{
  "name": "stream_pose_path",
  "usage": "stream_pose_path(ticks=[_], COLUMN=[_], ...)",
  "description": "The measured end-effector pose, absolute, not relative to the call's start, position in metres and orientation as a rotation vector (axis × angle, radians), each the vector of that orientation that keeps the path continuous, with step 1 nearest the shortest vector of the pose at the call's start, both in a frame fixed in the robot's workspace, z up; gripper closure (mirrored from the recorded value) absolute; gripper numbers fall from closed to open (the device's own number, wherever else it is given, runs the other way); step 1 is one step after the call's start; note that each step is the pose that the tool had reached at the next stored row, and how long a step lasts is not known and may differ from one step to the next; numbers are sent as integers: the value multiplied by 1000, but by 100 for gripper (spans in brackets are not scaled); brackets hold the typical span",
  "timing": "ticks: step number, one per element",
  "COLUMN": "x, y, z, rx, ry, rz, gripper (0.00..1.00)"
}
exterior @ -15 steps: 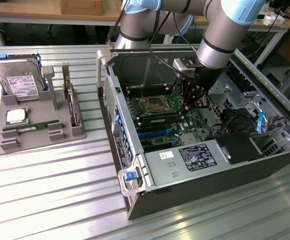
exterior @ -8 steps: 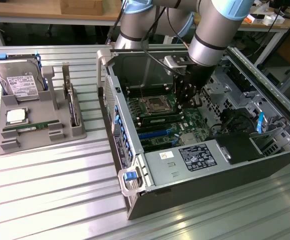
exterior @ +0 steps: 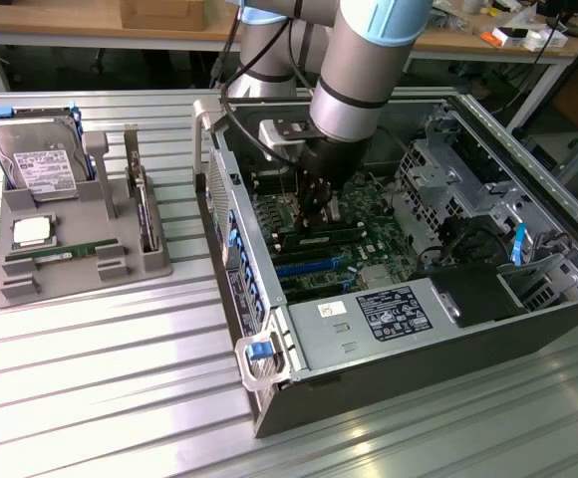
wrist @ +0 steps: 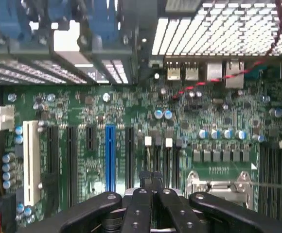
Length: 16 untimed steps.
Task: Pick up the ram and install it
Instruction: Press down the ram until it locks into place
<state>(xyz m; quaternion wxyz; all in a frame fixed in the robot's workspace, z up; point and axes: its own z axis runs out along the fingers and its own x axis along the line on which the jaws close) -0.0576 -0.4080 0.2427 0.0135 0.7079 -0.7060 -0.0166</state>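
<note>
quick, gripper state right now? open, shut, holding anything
Gripper: shut, down inside the computer case over the motherboard; whether anything is pinched between its fingers cannot be told.

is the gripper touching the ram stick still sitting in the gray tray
Apart. The exterior view shows the gripper inside the computer case, while the ram lies in the tray.

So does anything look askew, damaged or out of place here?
Nothing stands out. The shut end effector is down inside the open computer case over the green motherboard. The grey parts tray sits tidy beside it.
</note>
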Motion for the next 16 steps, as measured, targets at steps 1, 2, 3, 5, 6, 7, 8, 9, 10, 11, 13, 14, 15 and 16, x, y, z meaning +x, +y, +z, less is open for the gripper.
stream_pose_path(ticks=[1,2,3,5,6,7,8,9,10,11,13,14,15,16], x=[-59,-59,-59,-59,-59,-59,-59,-60,-59,-58,-48,-39,-31,-20], y=[-408,-408,-408,-408,-408,-408,-409,-409,-409,-409,-408,-409,-409,-409], z=[240,238,235,232,232,231,229,229,232,238,240,240,240,239], rx=[2207,2207,2208,2212,2214,2216,2218,2219,2224,2226,2231,2231,2231,2230], ry=[-2201,-2201,-2201,-2205,-2207,-2209,-2211,-2212,-2216,-2218,-2223,-2223,-2222,-2222], rz=[-56,-57,-58,-67,-71,-77,-82,-86,-92,-97,-116,-124,-130,-138], gripper=[90,90,90,90,90,90,90,90,90,90,90,90,90,90])
